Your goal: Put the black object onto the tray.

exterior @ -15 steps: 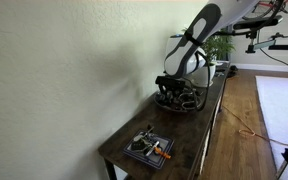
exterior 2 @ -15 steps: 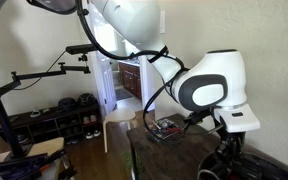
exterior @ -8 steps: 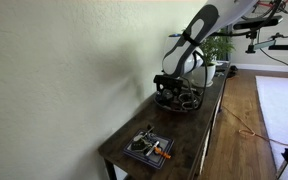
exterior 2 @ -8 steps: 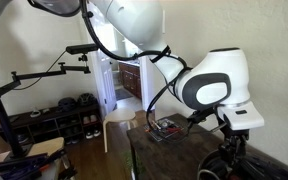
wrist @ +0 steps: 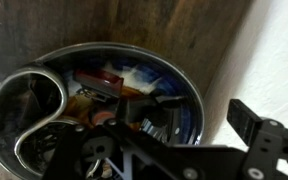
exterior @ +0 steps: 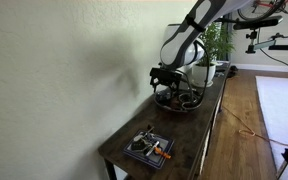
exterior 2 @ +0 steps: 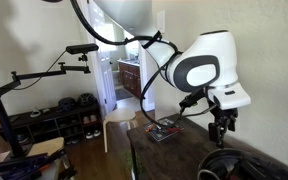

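The tray (wrist: 189, 90) is a round, dark, shallow dish holding dark and reddish bits; it fills the wrist view. A small black oblong piece, the black object (wrist: 170, 99), lies inside it among those bits, free of the fingers. My gripper (wrist: 164, 135) hangs above the dish, open, with one fingertip (wrist: 258, 124) out past the rim and nothing between the jaws. In both exterior views the gripper (exterior: 167, 78) (exterior 2: 219, 130) hovers a little above the tray (exterior: 180, 100) (exterior 2: 234, 166).
The dish stands on a long, narrow dark wooden table (exterior: 189, 135) against a pale wall (exterior: 54, 70). A square dark tray (exterior: 147, 148) (exterior 2: 164, 128) with an orange item sits at the table's other end. A potted plant (exterior: 216, 45) stands behind the dish.
The jaws have gone from partly open to wide open. The gripper has lifted up from the round tray, leaving the black piece in it.
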Available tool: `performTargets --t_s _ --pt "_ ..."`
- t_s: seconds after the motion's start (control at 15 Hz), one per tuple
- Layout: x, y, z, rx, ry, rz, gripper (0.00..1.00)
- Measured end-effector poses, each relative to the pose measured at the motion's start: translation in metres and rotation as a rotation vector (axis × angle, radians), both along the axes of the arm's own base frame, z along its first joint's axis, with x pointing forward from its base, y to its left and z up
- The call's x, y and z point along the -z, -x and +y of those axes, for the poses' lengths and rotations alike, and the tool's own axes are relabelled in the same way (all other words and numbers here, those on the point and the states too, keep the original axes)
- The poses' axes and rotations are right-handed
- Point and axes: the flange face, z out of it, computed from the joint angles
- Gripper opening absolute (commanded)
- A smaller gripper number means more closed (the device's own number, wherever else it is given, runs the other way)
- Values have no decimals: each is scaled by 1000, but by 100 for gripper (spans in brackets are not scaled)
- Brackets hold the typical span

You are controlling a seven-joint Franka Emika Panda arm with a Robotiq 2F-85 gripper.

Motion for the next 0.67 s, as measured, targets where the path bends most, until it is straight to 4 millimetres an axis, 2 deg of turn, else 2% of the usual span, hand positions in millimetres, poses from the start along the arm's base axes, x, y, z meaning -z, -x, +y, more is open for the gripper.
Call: performTargets --t_s 0.33,0.53,0.67 --pt "-33 21 26 -44 -57 46 100" --pt "-51 34 36 -57 -85 76 100" --pt "-54 34 36 -59 -86 73 100"
